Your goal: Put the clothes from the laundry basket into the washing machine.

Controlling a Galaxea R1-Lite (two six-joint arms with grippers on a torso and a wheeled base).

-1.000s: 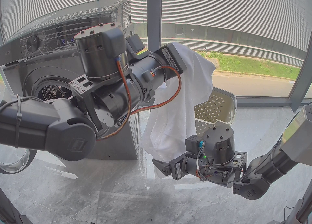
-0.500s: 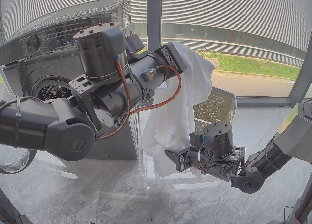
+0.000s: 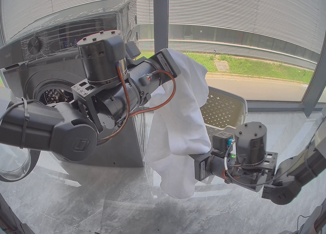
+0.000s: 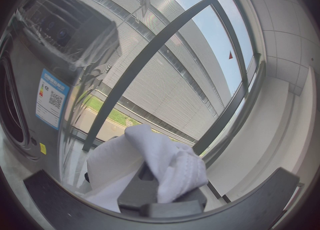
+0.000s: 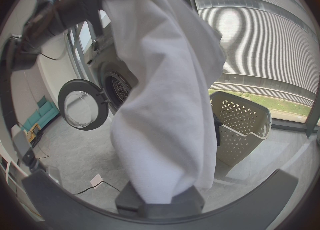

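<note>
The left gripper [image 4: 163, 192] is clamped on the top of the large white cloth [image 3: 176, 119], and a bunch of fabric spills over its fingers. The right gripper [image 5: 160, 200] looks closed on the lower part of the same cloth. A second ago its jaws were spread and bare in front of the hanging fabric. Since then it has pushed in, taken hold and drawn back toward the lower right of the frame, pulling the fabric out with it. The left arm has meanwhile swung a little to the left, nearer the machine. We judge the cloth to be held at both ends, out of the basket and ready to be carried across.

The cloth hangs in the centre of the head view, its loose tail dangling below the right gripper. At upper left is the dark grey front-loading washing machine [image 3: 44, 58], and at centre right is the beige perforated plastic laundry basket [image 3: 225, 109]. The round drum opening [image 3: 54, 95] is uncovered, though the left arm partly hides it. The round glass-fronted door [image 5: 83, 104] is swung wide at the lower left edge. Grey marble floor [image 3: 119, 204] lies open in front. We think the tight spots are the machine's front corner, just beside the cloth's left edge, and the open door near the left arm.
</note>
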